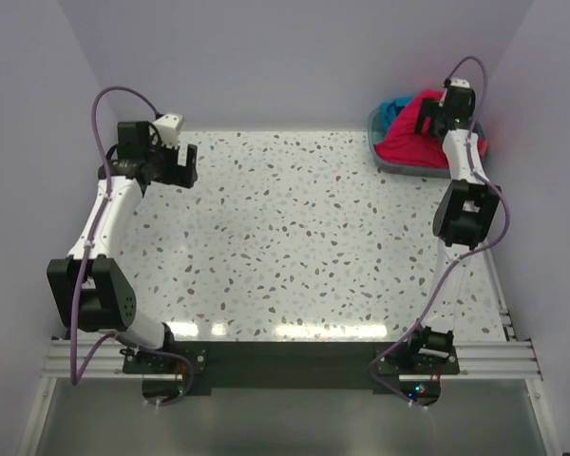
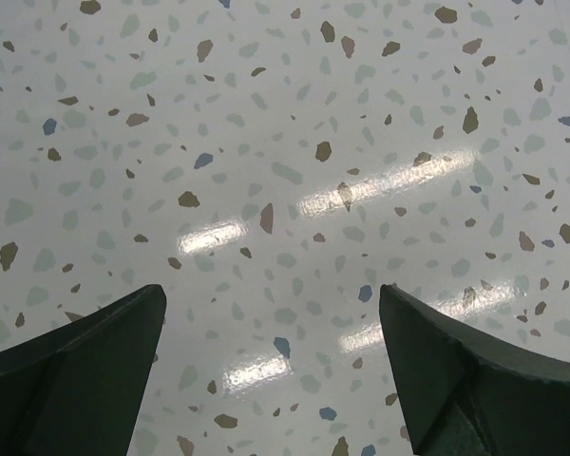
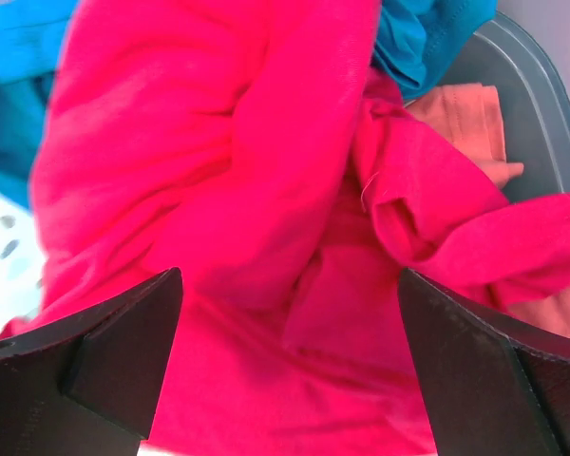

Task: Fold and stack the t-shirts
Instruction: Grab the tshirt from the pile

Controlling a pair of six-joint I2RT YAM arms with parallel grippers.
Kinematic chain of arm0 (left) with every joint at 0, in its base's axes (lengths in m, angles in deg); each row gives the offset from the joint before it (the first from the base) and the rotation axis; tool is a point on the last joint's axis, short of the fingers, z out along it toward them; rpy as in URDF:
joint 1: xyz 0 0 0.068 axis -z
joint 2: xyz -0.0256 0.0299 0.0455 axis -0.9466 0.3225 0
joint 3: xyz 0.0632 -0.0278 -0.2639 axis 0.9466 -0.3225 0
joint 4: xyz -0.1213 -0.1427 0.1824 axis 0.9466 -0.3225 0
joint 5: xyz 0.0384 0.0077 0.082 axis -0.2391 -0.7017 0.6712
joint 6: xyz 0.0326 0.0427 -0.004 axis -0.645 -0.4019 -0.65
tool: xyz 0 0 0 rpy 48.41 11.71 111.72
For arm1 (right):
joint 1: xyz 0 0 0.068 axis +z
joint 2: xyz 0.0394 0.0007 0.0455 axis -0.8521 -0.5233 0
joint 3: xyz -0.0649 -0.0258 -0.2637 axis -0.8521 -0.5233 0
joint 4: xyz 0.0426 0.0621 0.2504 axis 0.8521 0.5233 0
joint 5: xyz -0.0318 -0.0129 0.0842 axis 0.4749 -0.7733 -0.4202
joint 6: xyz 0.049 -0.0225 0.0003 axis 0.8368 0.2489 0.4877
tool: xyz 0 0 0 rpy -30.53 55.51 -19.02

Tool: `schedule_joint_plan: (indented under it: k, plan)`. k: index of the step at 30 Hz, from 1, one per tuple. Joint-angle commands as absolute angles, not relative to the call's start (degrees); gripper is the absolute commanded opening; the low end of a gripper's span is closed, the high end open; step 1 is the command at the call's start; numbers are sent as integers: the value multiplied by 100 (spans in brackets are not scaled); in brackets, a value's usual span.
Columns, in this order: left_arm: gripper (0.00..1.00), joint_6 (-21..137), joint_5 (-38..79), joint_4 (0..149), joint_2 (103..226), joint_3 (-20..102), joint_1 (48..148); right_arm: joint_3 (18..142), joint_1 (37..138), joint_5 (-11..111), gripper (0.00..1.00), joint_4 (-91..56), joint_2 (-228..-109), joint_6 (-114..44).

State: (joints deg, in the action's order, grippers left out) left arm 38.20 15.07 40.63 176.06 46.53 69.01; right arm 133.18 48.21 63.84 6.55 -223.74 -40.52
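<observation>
- In the top view, the left gripper (image 1: 182,163) is hovering with its jaws spread over the far-left part of the speckled table (image 1: 294,247), holding nothing. The right gripper (image 1: 426,120) is hanging over the basket (image 1: 399,168) at the far-right corner. There the crimson-pink t-shirt (image 1: 408,144) is lying heaped on the teal-blue t-shirt (image 1: 393,106). The right arm is covering part of the pile, so how the shirts are overlapping is hard to make out.
- In the left wrist view, both fingers are standing wide apart above bare tabletop, and no cloth is showing.
- In the right wrist view, the fingers are spread wide just above the crumpled crimson-pink cloth, not yet pinching it. Whether they are touching it cannot be told.
- The salmon-coral t-shirt (image 3: 467,112) is peeking out beside the grey basket wall, partly under a crimson fold.
- Because the layers are bunched together, a closing grip here is risking catching two shirts at once or dragging the basket along.
- Collars, sleeves and hems are lost in the folds, and the picture's edges are cutting off the pile.
</observation>
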Motion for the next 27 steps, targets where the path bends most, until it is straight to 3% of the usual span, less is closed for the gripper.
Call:
schedule_joint_plan:
  k: [1,9,10,12,15,16,18,19,20,27]
  plan:
    - [100,3652,1653,4098,17511,4902,6916,13559,4790,6795,99,-179,-22495,-4032]
    - [100,3643,1837,4019,17625,5025,6916,13436,4737,6839,95,14,-22794,-3821]
    - [100,3643,1846,4019,17642,5051,6916,13375,4728,6848,85,14,-22820,-3839]
    - [100,3643,1855,4019,17643,5052,6925,13322,4720,6891,79,49,-22838,-3909]
    - [100,3686,1846,4028,17678,5060,6916,13322,4667,6769,56,189,-22812,-3901]
    - [100,3695,1837,4036,17686,5069,6925,13322,4667,6716,40,233,-22777,-3866]
    - [100,3730,1820,4063,17713,5078,6916,13392,4632,6401,23,426,-22636,-3830]
    - [100,3748,1802,4071,17722,5095,6925,13410,4632,6338,6,488,-22566,-3830]
    - [100,3757,1785,4089,17722,5104,6925,13410,4623,6260,0,593,-22400,-3778]
    - [100,3888,1644,4150,17757,5280,6925,12349,4614,5363,0,191,-20750,-3620]
